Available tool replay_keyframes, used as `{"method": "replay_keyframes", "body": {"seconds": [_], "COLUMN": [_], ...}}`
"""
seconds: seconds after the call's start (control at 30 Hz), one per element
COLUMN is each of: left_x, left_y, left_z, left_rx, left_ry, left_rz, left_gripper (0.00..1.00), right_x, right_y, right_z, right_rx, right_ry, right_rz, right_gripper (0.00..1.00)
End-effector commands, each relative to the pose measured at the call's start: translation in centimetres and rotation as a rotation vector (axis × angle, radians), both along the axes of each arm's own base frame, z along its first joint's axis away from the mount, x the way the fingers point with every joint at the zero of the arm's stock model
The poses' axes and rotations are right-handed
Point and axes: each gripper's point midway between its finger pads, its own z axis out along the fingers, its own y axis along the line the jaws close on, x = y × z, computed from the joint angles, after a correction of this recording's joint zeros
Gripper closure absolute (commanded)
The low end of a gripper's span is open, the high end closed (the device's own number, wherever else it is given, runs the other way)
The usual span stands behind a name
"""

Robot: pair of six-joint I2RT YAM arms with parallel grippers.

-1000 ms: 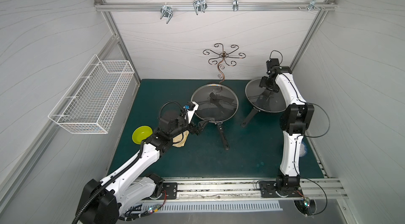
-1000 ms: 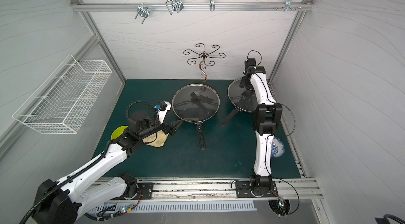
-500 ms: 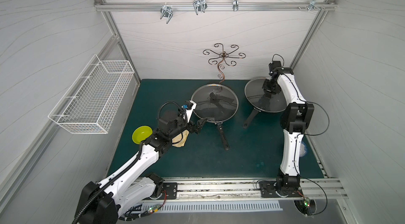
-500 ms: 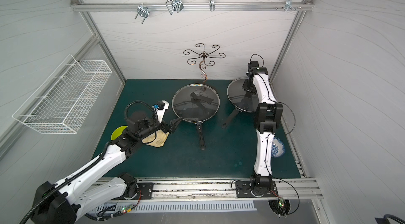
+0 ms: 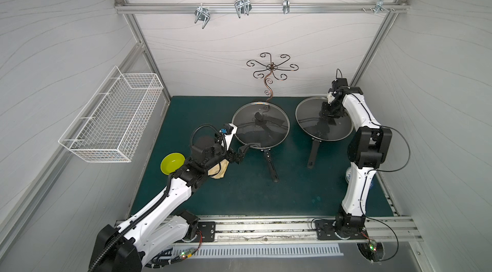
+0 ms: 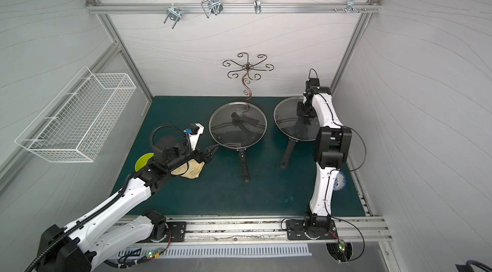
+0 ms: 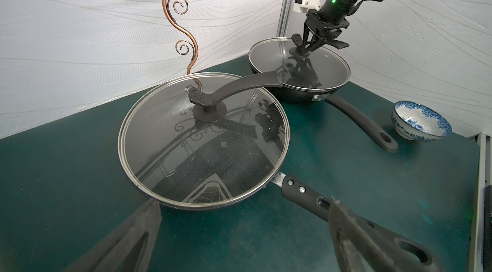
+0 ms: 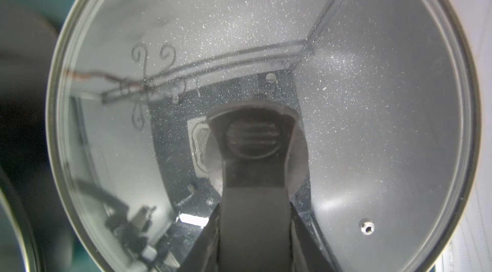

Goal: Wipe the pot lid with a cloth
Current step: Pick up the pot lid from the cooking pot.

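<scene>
Both top views overlook the whole table (image 5: 239, 198) from high up front; wrist views sit close over it.

We've got open tabletop (image 5: 239, 198) along the front, up to the middle pan's handle (image 5: 271, 165) and the corner pan's handle (image 5: 313, 154). Only a narrow gap between the middle pan's lid (image 5: 250, 129) and the pot lid (image 5: 306, 116), and the copper stand (image 5: 271, 65) blocks the back.

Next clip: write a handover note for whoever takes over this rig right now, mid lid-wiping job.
Left gripper: jaws open, empty, near the rim of the centre black pan.
Right gripper: jaws shut on the black handle of the round glass lid sitting on the right black pan.
Pale yellow fuzzy cloth: on the green mat under the left arm, unheld.
Done: lid gripped. Left: fetch cloth, wipe lid.
</scene>
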Motion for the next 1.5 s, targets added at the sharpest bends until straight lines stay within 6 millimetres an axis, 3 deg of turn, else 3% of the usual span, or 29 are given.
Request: {"method": "replay_keyframes", "body": {"seconds": [0.0, 0.07, 0.13, 0.23, 0.37, 0.47, 0.77, 1.0, 1.07, 1.17, 1.33, 1.47], "left_x": [-0.1, -0.2, -0.3, -0.2, 0.0, 0.0, 0.5, 0.6, 0.7, 1.0, 1.4, 1.4], "left_y": [0.2, 0.1, 0.1, 0.1, 0.1, 0.0, 0.4, 0.5, 0.8, 1.8, 4.2, 6.5], "left_z": [1.0, 1.1, 1.1, 1.0, 1.1, 0.9, 0.4, -0.5, -0.9, -1.4, -2.1, -2.5], "left_rx": [-0.007, -0.009, -0.006, 0.001, 0.001, 0.005, 0.019, 0.020, 0.024, 0.021, -0.013, -0.077], "left_ry": [-0.042, -0.042, -0.041, -0.043, -0.043, -0.043, -0.041, -0.012, -0.005, 0.017, 0.078, 0.127], "left_rz": [0.009, 0.002, -0.004, -0.004, 0.001, 0.000, 0.030, 0.043, 0.061, 0.127, 0.285, 0.439], "left_gripper": [0.00, 0.00, 0.00, 0.00, 0.00, 0.00, 0.00, 0.00, 0.00, 0.00, 0.00, 0.00], "right_x": [-3.1, -2.9, -2.7, -2.1, -1.8, -1.9, -2.2, -2.1, -1.5, -0.7, 0.8, 0.9], "right_y": [1.2, 1.0, 0.9, 0.5, 0.6, 0.8, 1.3, 1.1, 1.0, 1.1, 1.1, 1.3], "right_z": [1.3, 1.1, 1.1, 0.8, -0.1, -0.8, -2.2, -2.0, -1.4, 0.1, 4.3, 7.6], "right_rx": [0.029, 0.014, 0.011, -0.007, -0.023, -0.010, 0.026, 0.017, 0.017, 0.019, 0.016, 0.026], "right_ry": [0.046, 0.044, 0.047, 0.055, 0.076, 0.095, 0.140, 0.132, 0.107, 0.050, -0.107, -0.206], "right_rz": [0.118, 0.113, 0.103, 0.073, 0.062, 0.062, 0.060, 0.053, 0.045, 0.040, 0.037, 0.047], "right_gripper": [0.92, 0.81, 0.76, 0.58, 0.54, 0.60, 0.58, 0.95, 1.00, 1.00, 1.00, 1.00]}}
